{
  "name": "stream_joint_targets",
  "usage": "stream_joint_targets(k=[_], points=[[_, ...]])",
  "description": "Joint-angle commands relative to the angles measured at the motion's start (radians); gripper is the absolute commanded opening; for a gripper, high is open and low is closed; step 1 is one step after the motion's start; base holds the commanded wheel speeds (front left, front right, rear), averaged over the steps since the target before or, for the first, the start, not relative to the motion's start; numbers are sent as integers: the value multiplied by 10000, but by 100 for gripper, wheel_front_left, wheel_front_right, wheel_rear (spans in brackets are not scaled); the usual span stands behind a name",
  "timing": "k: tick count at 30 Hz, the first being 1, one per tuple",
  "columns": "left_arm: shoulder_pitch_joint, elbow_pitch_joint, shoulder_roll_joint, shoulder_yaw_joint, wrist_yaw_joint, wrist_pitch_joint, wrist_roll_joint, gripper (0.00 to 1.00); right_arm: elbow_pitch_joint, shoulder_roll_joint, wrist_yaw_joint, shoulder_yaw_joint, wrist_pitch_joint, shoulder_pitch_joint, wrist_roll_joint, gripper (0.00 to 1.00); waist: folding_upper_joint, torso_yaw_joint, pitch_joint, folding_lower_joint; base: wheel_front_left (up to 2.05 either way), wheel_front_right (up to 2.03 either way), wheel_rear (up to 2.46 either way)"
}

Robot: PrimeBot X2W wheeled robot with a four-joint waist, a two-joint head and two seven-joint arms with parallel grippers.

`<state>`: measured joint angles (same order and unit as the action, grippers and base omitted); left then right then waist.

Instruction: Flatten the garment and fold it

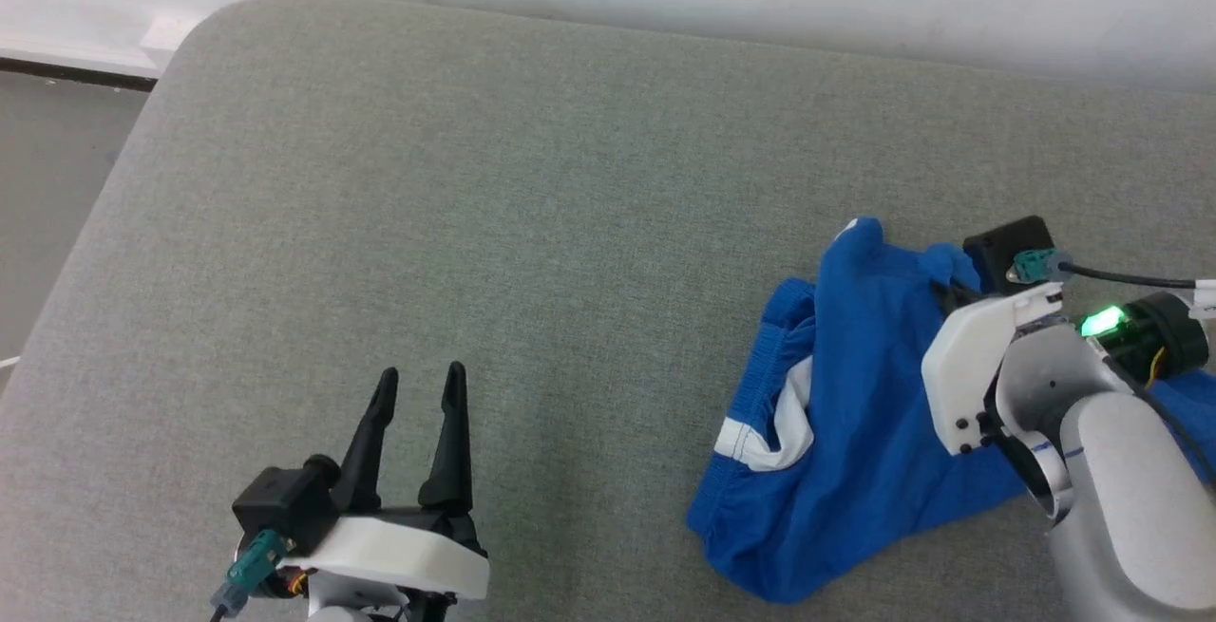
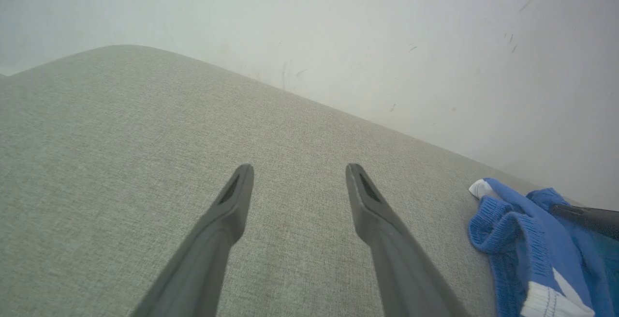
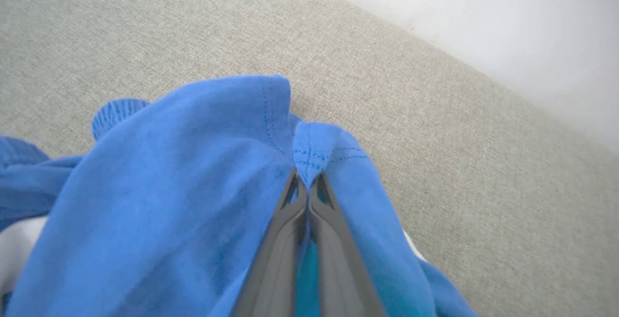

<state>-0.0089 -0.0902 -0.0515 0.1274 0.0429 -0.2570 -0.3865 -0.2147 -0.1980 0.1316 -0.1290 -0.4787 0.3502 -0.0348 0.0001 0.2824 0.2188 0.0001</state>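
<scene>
Garment (image 1: 855,413) bunched, right fingers (image 3: 283,249) clamped on its hem (wrist view), left fingers (image 1: 452,451) apart, empty.

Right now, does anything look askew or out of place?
The shorts lie bunched on the right of the cushion, waistband rolled, not flat. The right tool pinches a stitched hem. Nothing looks damaged.

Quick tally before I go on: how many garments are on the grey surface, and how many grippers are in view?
Garments: 1, the blue shorts
Grippers: 2, the left gripper open, the right gripper shut on the shorts
Total: 3
</scene>
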Motion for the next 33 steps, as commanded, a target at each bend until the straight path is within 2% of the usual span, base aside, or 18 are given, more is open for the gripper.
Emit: stream_joint_targets(k=[1, 8, 13, 16, 21, 24, 28, 29, 30, 31, 33], points=[[-207, -7, 13, 5, -46, -47, -61, 100, -22, 36, -9, 41, 120, 196, 63, 0, -1, -47, 12, -1, 0, 0, 0], [-155, -28, 13, -100, -59, -47, -5, 100, 349, 117, -9, 387, 911, 821, 11, 0, -1, -516, -235, -1, 0, 0, 0], [-9, 10, 13, -227, -48, -47, 126, 100, 1429, 340, -9, 1449, 1704, 595, -89, 0, -1, -957, -472, -1, 0, 0, 0], [74, 47, 13, -289, -36, -47, 180, 100, 2588, 736, -9, 2657, 2086, -448, -42, 0, -1, -1198, -523, -1, 0, 0, 0], [209, 71, 13, -371, -13, -47, 216, 100, 4151, 1414, -9, 4692, 2220, -3356, -113, 0, -1, -1518, -525, -1, 0, 0, 0], [280, 41, 13, -370, 25, -47, 220, 100, 3934, 1468, -9, 5311, 2083, -5016, -828, 0, -1, -1680, -538, -1, 0, 0, 0], [364, 30, 13, -453, 50, -47, 288, 100, 2796, 1474, -9, 5273, 2159, -6206, -1360, 0, -1, -1900, -601, -1, 0, 0, 0], [379, 18, 13, -469, 64, -47, 315, 100, 2542, 1474, -9, 5194, 2209, -6285, -1325, 12, -1, -1942, -622, -1, 0, 0, 0], [386, -1, 13, -471, 84, -47, 348, 100, 2328, 1474, -9, 5117, 2302, -6288, -1243, 46, -1, -1969, -649, -1, 0, 0, 0], [394, -26, 13, -472, 102, -47, 386, 100, 2145, 1475, -9, 5046, 2383, -6232, -1169, 100, -1, -1991, -702, -1, 0, 0, 0], [417, -61, 13, -500, 122, -47, 437, 100, 2002, 1475, -9, 4813, 2505, -6000, -1209, 100, -1, -2021, -798, -1, 0, 0, 0]])
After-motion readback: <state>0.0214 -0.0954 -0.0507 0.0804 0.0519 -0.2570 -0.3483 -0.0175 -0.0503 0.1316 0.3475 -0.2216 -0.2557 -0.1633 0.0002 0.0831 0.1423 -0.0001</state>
